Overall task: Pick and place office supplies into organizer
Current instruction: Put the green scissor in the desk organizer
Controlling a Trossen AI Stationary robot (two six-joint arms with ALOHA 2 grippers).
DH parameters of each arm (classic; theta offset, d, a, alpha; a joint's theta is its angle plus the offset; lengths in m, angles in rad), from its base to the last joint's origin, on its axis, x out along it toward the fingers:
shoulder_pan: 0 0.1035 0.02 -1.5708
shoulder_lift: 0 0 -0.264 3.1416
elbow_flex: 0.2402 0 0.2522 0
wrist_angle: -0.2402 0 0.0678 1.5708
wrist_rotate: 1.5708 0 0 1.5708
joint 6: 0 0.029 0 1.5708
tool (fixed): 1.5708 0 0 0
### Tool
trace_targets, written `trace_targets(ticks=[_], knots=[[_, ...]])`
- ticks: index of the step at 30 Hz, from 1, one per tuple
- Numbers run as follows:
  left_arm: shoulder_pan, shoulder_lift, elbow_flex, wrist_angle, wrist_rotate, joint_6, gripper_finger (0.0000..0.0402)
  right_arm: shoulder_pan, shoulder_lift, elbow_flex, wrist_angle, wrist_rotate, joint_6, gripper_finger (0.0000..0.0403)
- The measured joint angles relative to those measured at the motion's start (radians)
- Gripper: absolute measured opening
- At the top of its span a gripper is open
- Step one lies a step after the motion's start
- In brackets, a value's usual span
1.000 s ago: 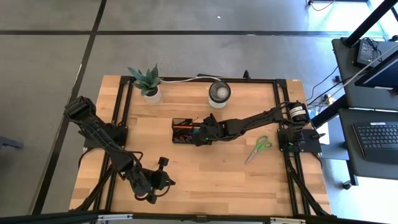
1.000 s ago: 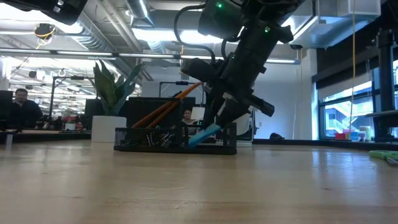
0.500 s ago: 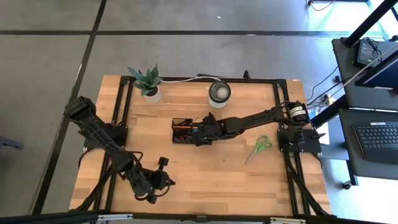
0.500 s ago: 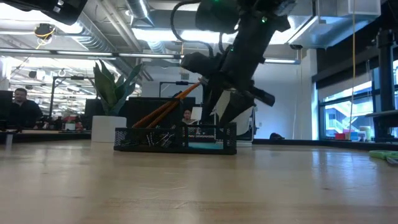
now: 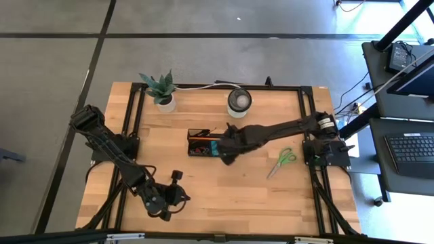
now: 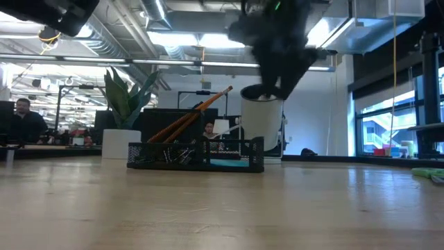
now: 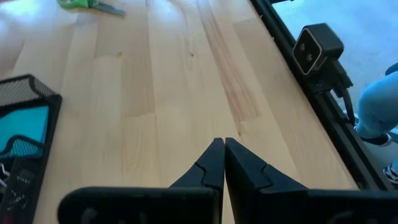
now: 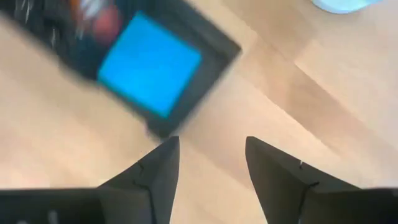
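Right gripper (image 8: 208,165) up above the wooden table (image 5: 224,196), just off the right end of the small black mesh desk organizer (image 5: 203,144), fingers spread and holding nothing. Blue square sticky-note pad (image 8: 149,65) lying flat in the organizer's end compartment, orange pencils (image 6: 191,114) leaning out of the other end at a slant. Green-handled scissors (image 5: 281,161) flat on the table, well apart from the organizer, over toward the right arm's base. Left gripper (image 7: 224,163) held up near the table's front edge, fingers pressed together, empty. Potted green plant (image 5: 161,90) and round black-rimmed cup (image 5: 239,101) sitting toward the back edge.
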Motion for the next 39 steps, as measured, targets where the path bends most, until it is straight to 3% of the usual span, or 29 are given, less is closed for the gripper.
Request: trace_targets(ticks=[6, 14, 24, 32, 39], knots=[[0.0, 0.0, 0.0, -0.014, 0.0, -0.017, 0.0006, 0.108, 0.0, 0.164, -0.288, -0.015, -0.127, 0.0187], [0.001, 0.0, 0.0, -0.01, 0.0, -0.029, 0.0008, 0.267, -0.008, 0.201, -0.39, -0.012, -0.141, 0.0187], [0.014, 0.0, 0.0, -0.006, -0.004, -0.051, 0.0008, 0.326, -0.239, -0.046, -0.392, -0.03, -0.121, 0.0187], [0.053, 0.0, 0.0, -0.009, -0.012, -0.052, 0.0008, 0.332, -0.443, -0.322, -0.389, -0.08, -0.326, 0.0187], [0.106, 0.0, 0.0, -0.009, -0.013, -0.104, 0.0008, 0.332, -0.514, -0.53, -0.388, -0.102, -0.538, 0.0187]])
